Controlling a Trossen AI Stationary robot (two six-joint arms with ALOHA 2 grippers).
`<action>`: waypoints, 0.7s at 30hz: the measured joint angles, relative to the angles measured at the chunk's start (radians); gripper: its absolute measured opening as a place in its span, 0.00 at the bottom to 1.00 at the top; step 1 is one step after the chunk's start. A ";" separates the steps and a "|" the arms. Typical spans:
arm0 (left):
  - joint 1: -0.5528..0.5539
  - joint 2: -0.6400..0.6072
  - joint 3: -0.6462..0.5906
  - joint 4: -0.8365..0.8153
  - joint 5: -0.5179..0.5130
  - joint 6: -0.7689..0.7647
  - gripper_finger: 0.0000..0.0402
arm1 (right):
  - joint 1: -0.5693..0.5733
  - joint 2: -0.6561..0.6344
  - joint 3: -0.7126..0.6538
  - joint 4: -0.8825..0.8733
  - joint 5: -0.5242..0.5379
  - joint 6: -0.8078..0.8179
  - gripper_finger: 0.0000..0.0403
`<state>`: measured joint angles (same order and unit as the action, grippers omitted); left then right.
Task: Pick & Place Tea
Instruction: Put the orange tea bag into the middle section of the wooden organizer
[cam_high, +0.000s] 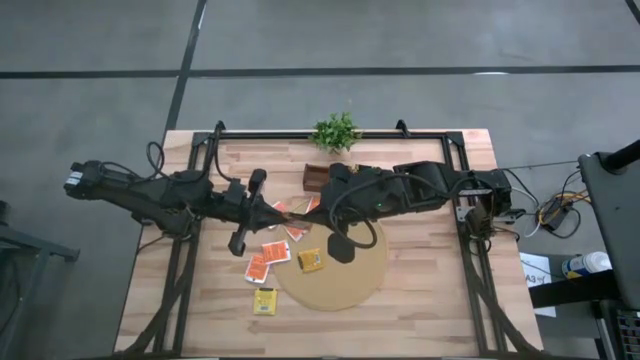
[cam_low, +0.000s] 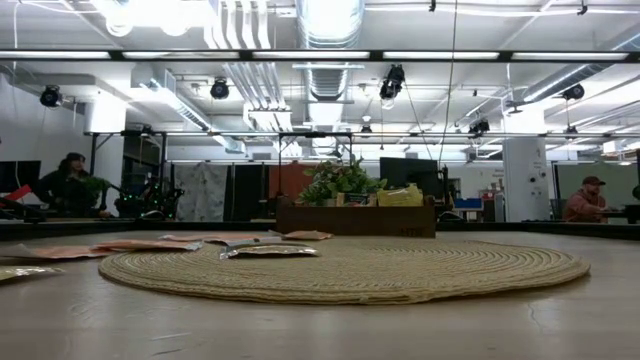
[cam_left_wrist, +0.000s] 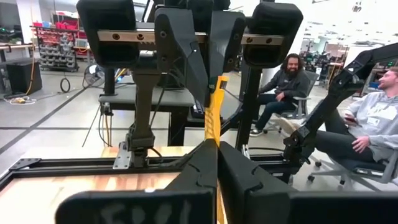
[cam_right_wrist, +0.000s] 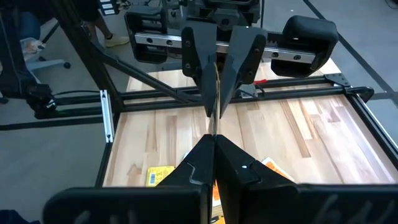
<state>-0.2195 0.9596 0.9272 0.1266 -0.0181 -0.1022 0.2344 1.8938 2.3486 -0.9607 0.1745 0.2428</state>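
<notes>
One tea packet (cam_left_wrist: 214, 106), yellow and seen edge-on, hangs in the air between my two grippers above the table's middle (cam_high: 290, 208). My left gripper (cam_left_wrist: 217, 146) is shut on it from the table's left, and my right gripper (cam_right_wrist: 214, 138) is shut on it from the right. Other tea packets lie flat on the table: orange-red ones (cam_high: 275, 250) left of the round tan mat (cam_high: 350, 285), a yellow one (cam_high: 310, 260) on the mat and a yellow one (cam_high: 264, 300) nearer the front edge. Neither gripper shows in the low view. My left gripper pinches the packet's near edge (cam_left_wrist: 213, 135) between its two fingers, coming in level from the table's left. The packet stands on edge, lifted clear of the table. My right gripper pinches the packet's opposite edge (cam_right_wrist: 214, 127) between its two fingers, slanting down from the table's right. The thin packet runs straight from these fingers to the left gripper's fingers (cam_right_wrist: 202, 56).
A small green plant (cam_high: 335, 131) and a brown box (cam_high: 316, 176) stand at the table's far edge. A black frame (cam_high: 200, 160) runs round the tabletop. People sit in the room beyond (cam_left_wrist: 289, 81).
</notes>
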 joint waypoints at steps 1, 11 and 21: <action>0.000 0.000 0.000 0.000 0.000 0.004 0.01 | 0.000 0.000 0.000 0.000 0.000 0.000 0.02; 0.000 0.000 0.000 -0.003 -0.006 0.022 0.00 | 0.001 0.000 0.003 0.002 0.000 0.021 0.07; 0.015 0.000 0.000 -0.012 -0.020 0.027 0.00 | 0.001 -0.033 0.007 0.079 0.000 0.028 0.34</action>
<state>-0.2049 0.9596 0.9272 0.1147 -0.0378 -0.0753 0.2352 1.8608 2.3558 -0.8819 0.1749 0.2706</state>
